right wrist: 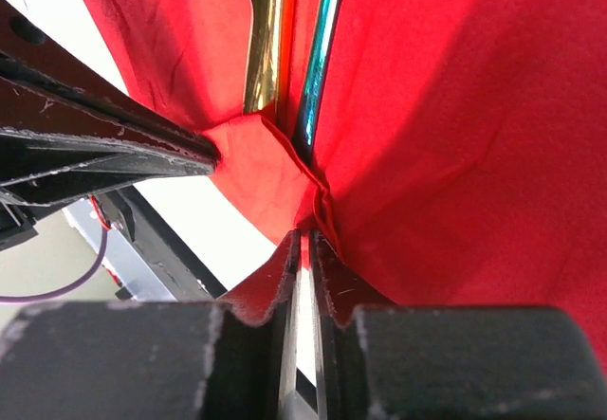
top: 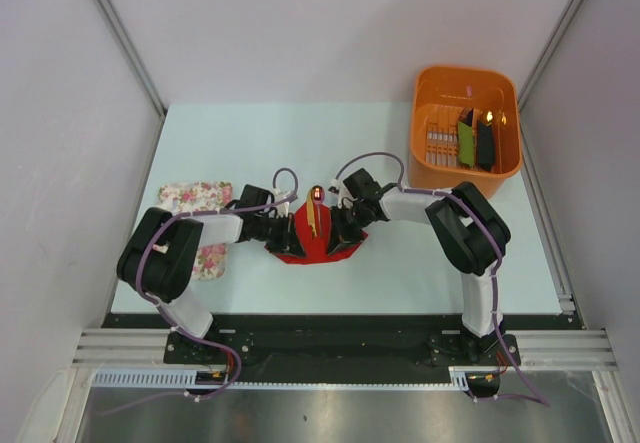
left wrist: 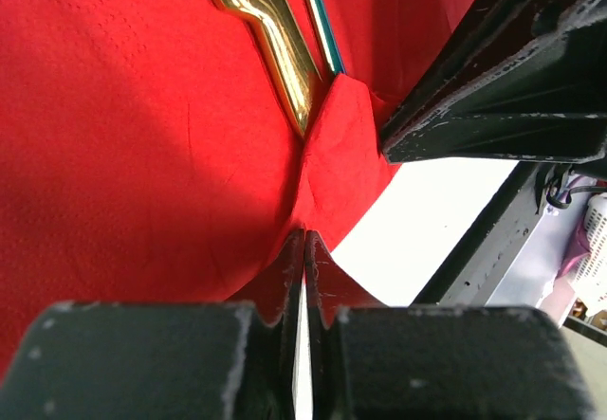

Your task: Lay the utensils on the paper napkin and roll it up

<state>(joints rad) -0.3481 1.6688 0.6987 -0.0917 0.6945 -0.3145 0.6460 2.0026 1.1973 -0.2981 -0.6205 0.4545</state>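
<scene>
The red paper napkin [top: 318,246] lies mid-table between my two grippers, its near edge folded over the handle ends. A yellow handle [left wrist: 270,31] and a blue handle [left wrist: 322,22] lie along its crease, and a dark red spoon bowl [top: 317,194] pokes out at the far end. My left gripper [left wrist: 303,237] is shut on the napkin's near edge. From the other side, the right gripper [right wrist: 306,235] pinches the same folded corner [right wrist: 261,169], with only a thin slit between its jaws. The two sets of fingertips almost meet.
An orange basket [top: 432,153] at the far right holds a green oblong item [top: 466,138] and a black one [top: 486,143]. A white floral cloth [top: 195,198] lies at the left, partly under the left arm. Grey walls close in the table's sides.
</scene>
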